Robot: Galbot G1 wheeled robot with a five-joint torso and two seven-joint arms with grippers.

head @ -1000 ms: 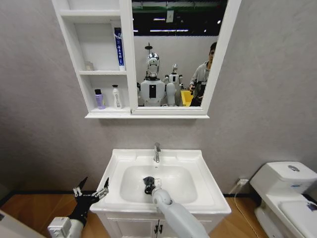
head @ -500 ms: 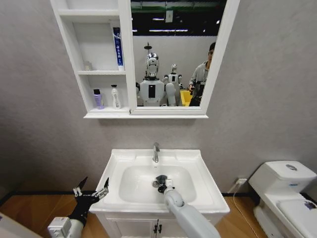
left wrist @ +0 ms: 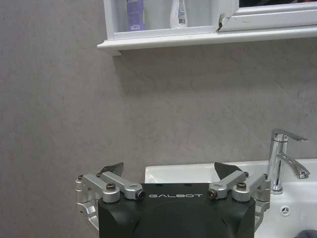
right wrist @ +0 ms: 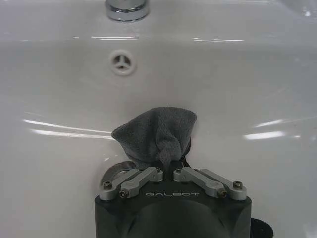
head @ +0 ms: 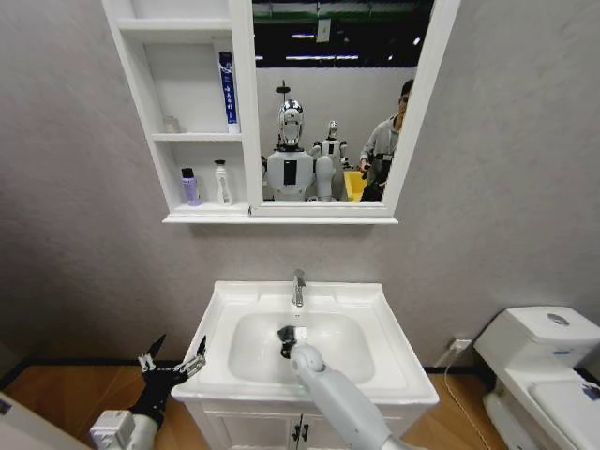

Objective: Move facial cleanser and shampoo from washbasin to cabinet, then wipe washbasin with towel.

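Head view: one towel point(head: 284, 335), two cabinet bottles point(head: 190, 187).

A mock bathroom set in a robot lab: a white rectangular ceramic washbasin point(head: 309, 347) with chrome faucet point(head: 298, 287), a white toilet point(head: 544, 361) at right, and a framed wall mirror point(head: 336, 103) reflecting standing humanoid robots point(head: 289, 159).

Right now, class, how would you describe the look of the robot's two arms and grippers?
The right arm is a smooth light-grey tube. Each gripper has a black body marked GALBOT in white, with silver bolted metal linkages: the right gripper and the left gripper, whose fingers end in dark pointed tips.
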